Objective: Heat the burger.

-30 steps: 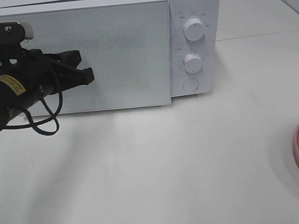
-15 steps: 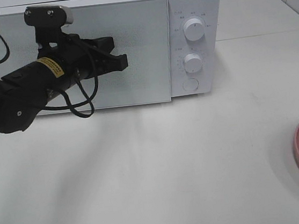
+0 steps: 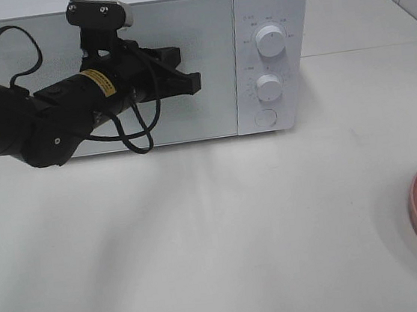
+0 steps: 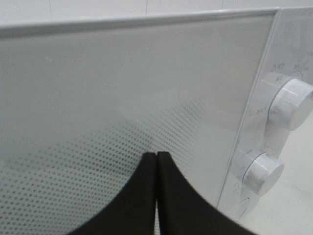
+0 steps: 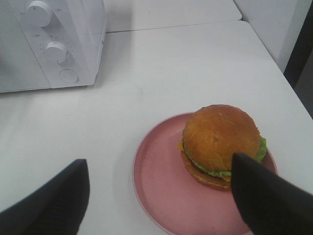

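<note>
Before the microwave (image 3: 130, 67) door, the left end effector (image 3: 193, 84) is pinched shut; the right end effector (image 5: 161, 196) spreads wide above the burger (image 5: 222, 145).

Left arm reaching across, right arm hanging back with jaws spread.

The left gripper (image 3: 194, 83) is pressed fully together, its two black fingers (image 4: 142, 196) meeting tip to tip, the black arm stretched level with a loose cable looping beneath it. The right gripper (image 5: 159, 196) stands wide apart, holding nothing, angled downward.
</note>
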